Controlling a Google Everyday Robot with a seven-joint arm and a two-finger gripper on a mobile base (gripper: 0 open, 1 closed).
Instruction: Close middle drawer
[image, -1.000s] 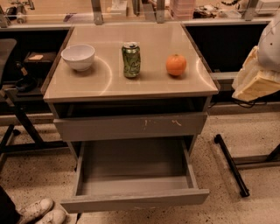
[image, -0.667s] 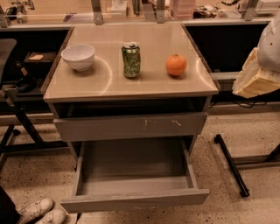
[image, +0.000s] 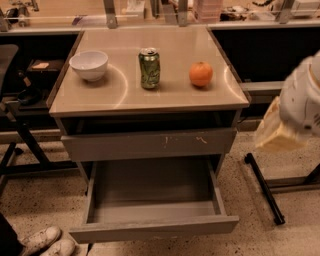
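Middle drawer (image: 155, 231): 6 o'clock in frame, pulled far out of cabinet, grey interior bare. Scratched drawer front (image: 147, 144) directly at its 12 o'clock, dark gap above that. Gripper (image: 289, 122): pale, blurred, at 3 o'clock by frame edge, well apart from middle drawer, touching nothing visible; spread or closed, not discernible. Cabinet top (image: 120, 97): white bowl (image: 89, 65) at 9 o'clock, green can (image: 149, 68) centre, orange (image: 200, 74) at 3 o'clock. White shoes (image: 45, 242) at 7 o'clock.
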